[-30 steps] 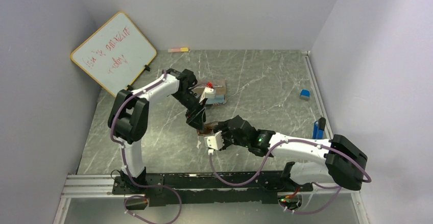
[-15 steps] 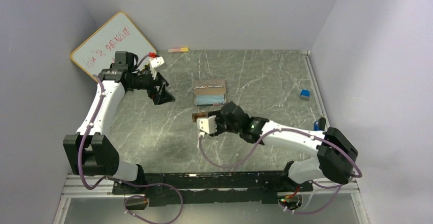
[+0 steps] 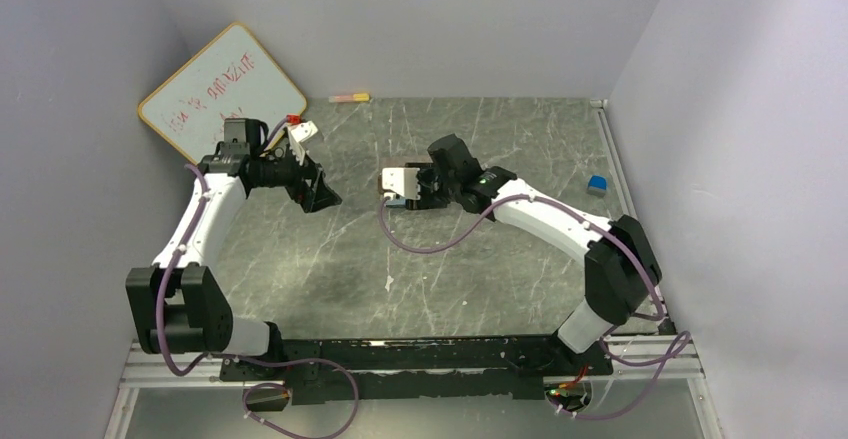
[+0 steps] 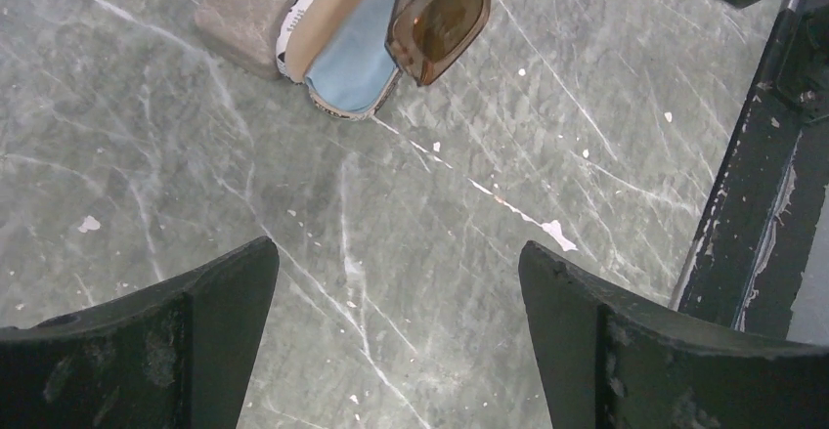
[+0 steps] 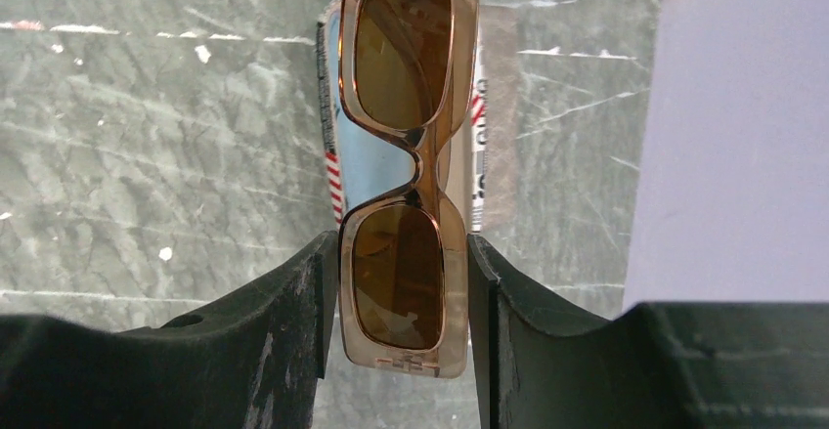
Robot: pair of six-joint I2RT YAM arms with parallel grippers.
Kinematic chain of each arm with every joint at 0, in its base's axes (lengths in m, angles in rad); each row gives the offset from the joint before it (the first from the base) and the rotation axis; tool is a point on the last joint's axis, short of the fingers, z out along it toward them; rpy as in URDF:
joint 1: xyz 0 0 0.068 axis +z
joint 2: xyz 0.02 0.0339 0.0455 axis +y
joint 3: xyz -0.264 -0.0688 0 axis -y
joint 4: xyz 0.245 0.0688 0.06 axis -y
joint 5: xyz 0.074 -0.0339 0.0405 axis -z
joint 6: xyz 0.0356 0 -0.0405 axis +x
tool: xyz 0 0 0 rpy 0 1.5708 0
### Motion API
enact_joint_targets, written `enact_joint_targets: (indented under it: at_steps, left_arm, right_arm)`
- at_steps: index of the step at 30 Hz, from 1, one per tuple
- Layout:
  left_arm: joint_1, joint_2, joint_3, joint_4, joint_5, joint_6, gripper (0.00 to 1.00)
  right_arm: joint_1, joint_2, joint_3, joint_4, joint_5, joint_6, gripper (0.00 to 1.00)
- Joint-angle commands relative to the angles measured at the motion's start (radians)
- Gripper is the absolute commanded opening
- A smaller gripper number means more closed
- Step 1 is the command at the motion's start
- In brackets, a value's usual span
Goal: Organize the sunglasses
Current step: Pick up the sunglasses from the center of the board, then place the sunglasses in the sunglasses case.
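Observation:
The brown-framed sunglasses [image 5: 406,155] with amber lenses hang lengthwise over the table, and my right gripper [image 5: 403,253] is shut on their near lens. Beneath them lies an open case [image 5: 376,170] with a blue lining and a striped edge. The overhead view has the right gripper [image 3: 392,185] over that case [image 3: 412,199] at mid-table. My left gripper [image 3: 320,196] hovers well to the left, open and empty. In its wrist view the left gripper [image 4: 398,253] frames bare table, with the sunglasses [image 4: 440,19] and case [image 4: 357,53] ahead.
A grey-brown flap [image 4: 249,14] with lettering lies on the case's far side. A whiteboard [image 3: 225,104] leans at the back left, a yellow-pink marker [image 3: 350,97] lies at the back wall, and a small blue block [image 3: 597,185] sits at the right edge.
The left gripper, already open, swung away to the back left. The right arm carried the sunglasses from the near middle to over the open case.

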Motion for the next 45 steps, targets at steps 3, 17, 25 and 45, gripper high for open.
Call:
enact_joint_targets:
  at_steps: [3,17,25,45]
  left_arm:
    - [0.003,-0.052,-0.025,0.076,0.003,-0.042,0.97]
    - [0.007,-0.047,-0.039,0.085,0.014,-0.044,0.97]
    - [0.013,-0.045,-0.043,0.083,0.021,-0.039,0.97]
    - [0.024,-0.036,-0.049,0.08,0.045,-0.033,0.97]
  right_arm:
    - [-0.025,0.061,0.093,-0.097,-0.065,-0.064,0.35]
    - [-0.067,0.175,0.159,-0.144,-0.086,-0.081,0.34]
    - [-0.068,0.223,0.174,-0.128,-0.093,-0.071,0.34]
    - [-0.096,0.308,0.222,-0.092,-0.136,-0.003,0.34]
